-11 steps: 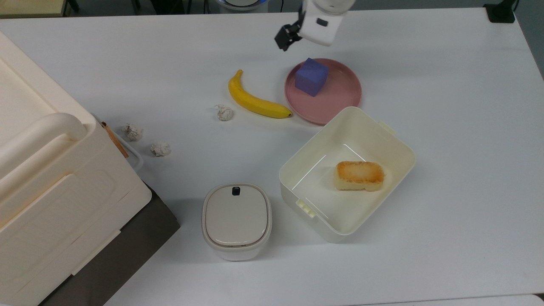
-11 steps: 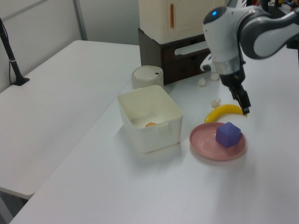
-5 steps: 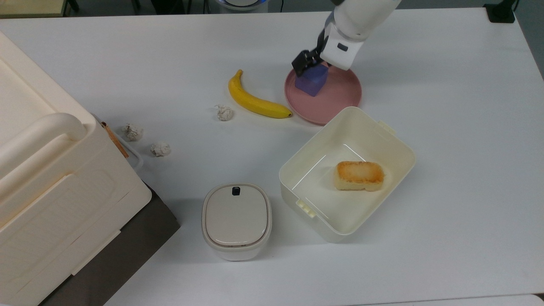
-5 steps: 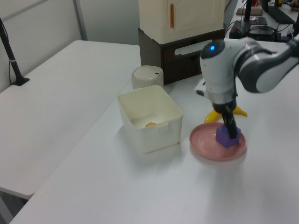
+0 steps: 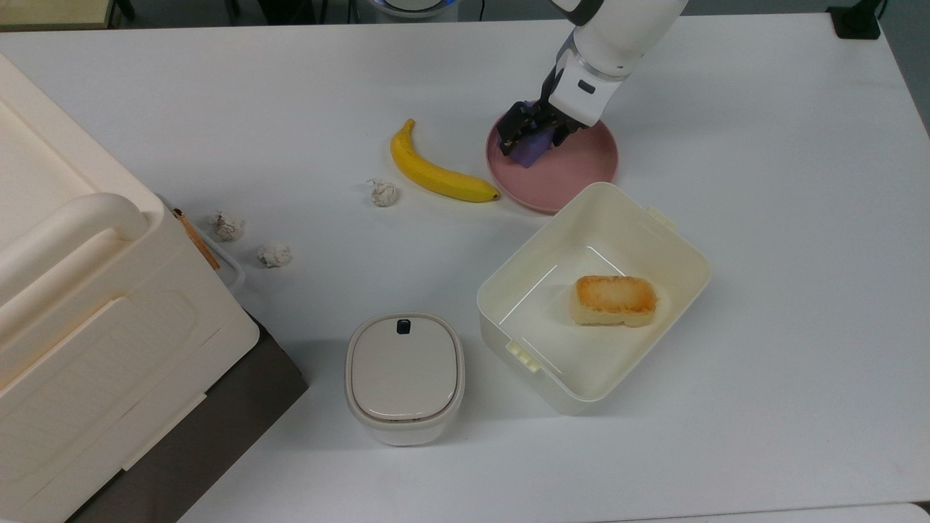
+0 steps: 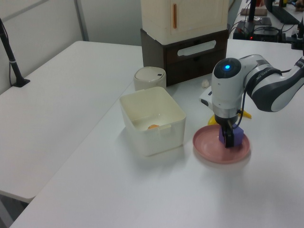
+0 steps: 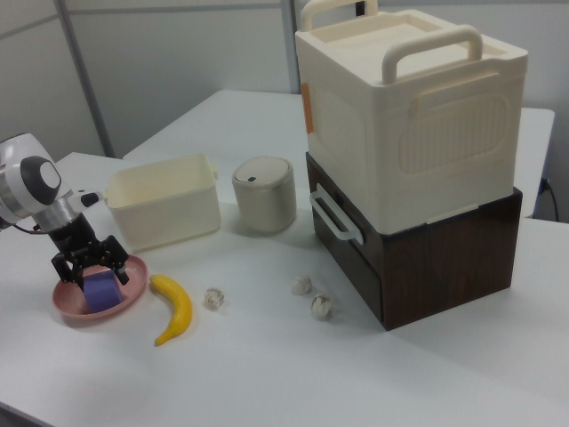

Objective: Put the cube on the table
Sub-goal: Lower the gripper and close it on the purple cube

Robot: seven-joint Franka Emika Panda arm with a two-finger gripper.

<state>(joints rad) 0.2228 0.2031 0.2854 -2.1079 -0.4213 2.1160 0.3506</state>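
The blue-purple cube [image 5: 529,151] sits on the top view's left part of the pink plate [image 5: 585,161], which rests on the white table [image 5: 763,181]. My gripper [image 5: 532,133] is lowered over the cube, open, one black finger on each side of it. In the right view the gripper [image 7: 89,269] straddles the cube [image 7: 100,291], and the cube's base rests on the plate [image 7: 73,311]. In the left view the gripper [image 6: 228,140] hides part of the cube [image 6: 239,134].
A banana [image 5: 436,174] lies just to the top view's left of the plate. An open cream box [image 5: 657,218] holding a piece of bread [image 5: 615,299] stands right below it. A lidded container [image 5: 404,374], paper balls [image 5: 383,193] and a large cream case [image 5: 87,305] are further left.
The gripper came from above the table behind the plate, moved over the cube and dropped down around it. The cube has stayed on the plate.
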